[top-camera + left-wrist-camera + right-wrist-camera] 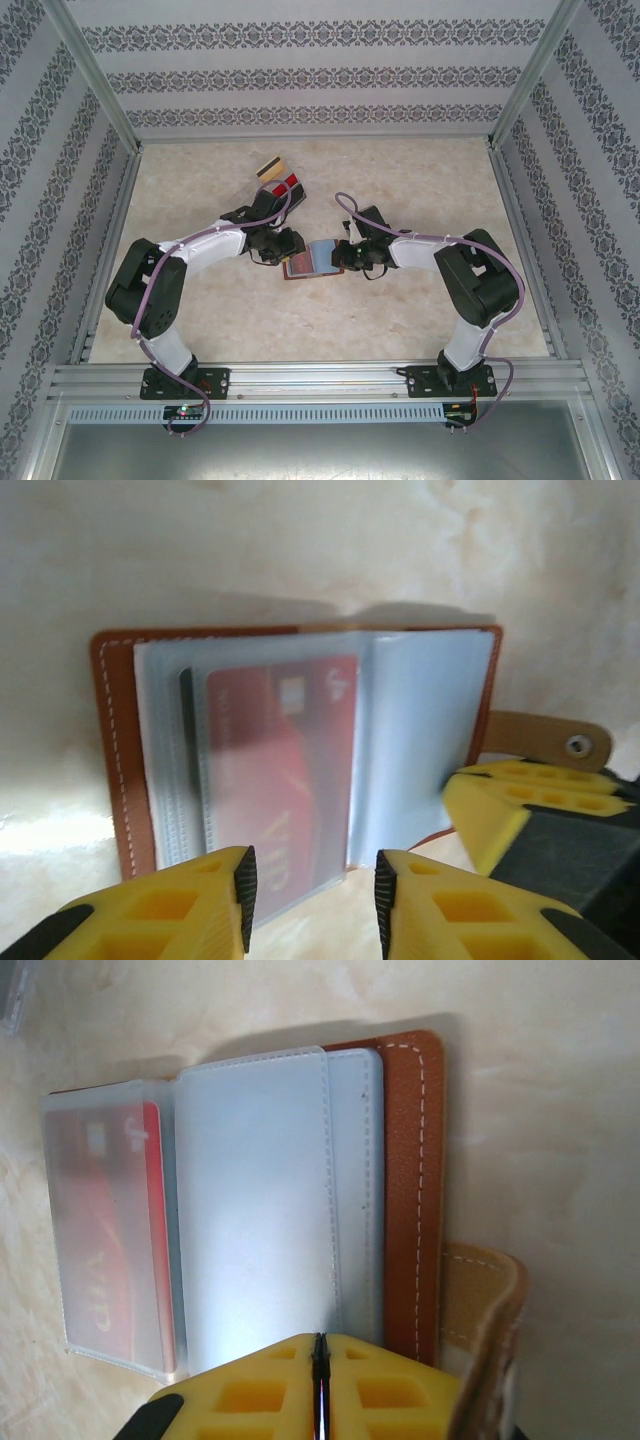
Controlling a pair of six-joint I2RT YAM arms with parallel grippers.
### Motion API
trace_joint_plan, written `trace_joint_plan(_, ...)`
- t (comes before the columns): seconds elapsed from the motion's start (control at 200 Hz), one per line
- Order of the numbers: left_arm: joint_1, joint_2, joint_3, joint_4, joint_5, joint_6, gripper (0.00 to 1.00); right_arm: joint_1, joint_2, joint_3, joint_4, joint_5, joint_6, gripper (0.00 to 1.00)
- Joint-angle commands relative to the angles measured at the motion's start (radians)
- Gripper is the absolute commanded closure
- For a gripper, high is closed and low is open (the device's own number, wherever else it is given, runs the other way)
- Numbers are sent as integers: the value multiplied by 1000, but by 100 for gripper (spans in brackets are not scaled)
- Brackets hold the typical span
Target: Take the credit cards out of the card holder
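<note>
The brown leather card holder (308, 263) lies open on the table between both grippers. Its clear plastic sleeves are fanned out, and a red credit card (285, 770) sits inside one of them. My left gripper (312, 895) is open at the holder's near edge. The corner of the sleeve with the red card reaches into the gap beside the left finger, ungripped. My right gripper (318, 1345) is shut, its tips resting on the edge of the empty sleeves (270, 1200) next to the leather cover (405, 1190). The red credit card (110, 1250) lies left of them.
Two loose cards, a tan one with a dark stripe (270, 167) and a red one (288, 183), lie in a clear plastic box on the marble table behind the left arm. The holder's strap with its snap (545, 738) sticks out sideways. Patterned walls enclose the table.
</note>
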Motion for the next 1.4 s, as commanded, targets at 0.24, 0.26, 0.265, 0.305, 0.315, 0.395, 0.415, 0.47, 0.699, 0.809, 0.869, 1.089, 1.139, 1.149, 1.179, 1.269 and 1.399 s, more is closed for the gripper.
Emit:
trace_joint_plan(0.24, 4, 51, 7, -22, -15, 15, 57, 8, 24, 16, -32, 34, 3, 87)
trace_joint_plan(0.26, 4, 54, 7, -21, -15, 15, 57, 8, 24, 16, -33, 33, 4, 87)
trace_joint_plan(0.265, 4, 54, 8, -21, -14, 14, 57, 8, 24, 16, -32, 33, 4, 87)
trace_joint_plan(0.305, 4, 58, 8, -21, -14, 13, 55, 8, 24, 16, -33, 33, 3, 87)
trace_joint_plan(0.315, 4, 58, 6, -20, -14, 13, 55, 8, 24, 16, -33, 33, 3, 87)
trace_joint_plan(0.395, 5, 63, 4, -18, -16, 13, 54, 7, 24, 16, -35, 34, 3, 87)
trace_joint_plan(0.415, 5, 64, 4, -17, -15, 13, 53, 9, 24, 16, -34, 34, 3, 87)
trace_joint_plan(0.47, 5, 65, 4, -15, -14, 12, 53, 8, 24, 16, -35, 33, 2, 87)
trace_joint_plan(0.699, 4, 79, 11, 6, 16, 8, 53, 8, 27, 18, -39, 34, 4, 87)
trace_joint_plan(0.809, 5, 82, 14, 6, 23, 10, 51, 8, 27, 18, -40, 34, 3, 87)
trace_joint_plan(0.869, 3, 84, 15, 6, 26, 12, 50, 8, 29, 19, -40, 35, 4, 87)
trace_joint_plan(1.089, 5, 75, 2, 75, 95, 8, 55, 9, 30, 21, -41, 33, 4, 87)
trace_joint_plan(1.139, 5, 66, 3, 73, 91, 11, 57, 8, 29, 22, -43, 35, 3, 87)
trace_joint_plan(1.149, 4, 64, 4, 72, 88, 12, 58, 8, 29, 22, -43, 35, 3, 87)
trace_joint_plan(1.179, 5, 57, 5, 64, 82, 16, 59, 8, 27, 22, -44, 37, 3, 87)
trace_joint_plan(1.269, 4, 35, 8, 48, 67, 31, 60, 8, 28, 22, -45, 37, 2, 87)
trace_joint_plan(1.399, 4, 14, 3, 73, 98, 41, 62, 7, 17, 24, -50, 36, 2, 87)
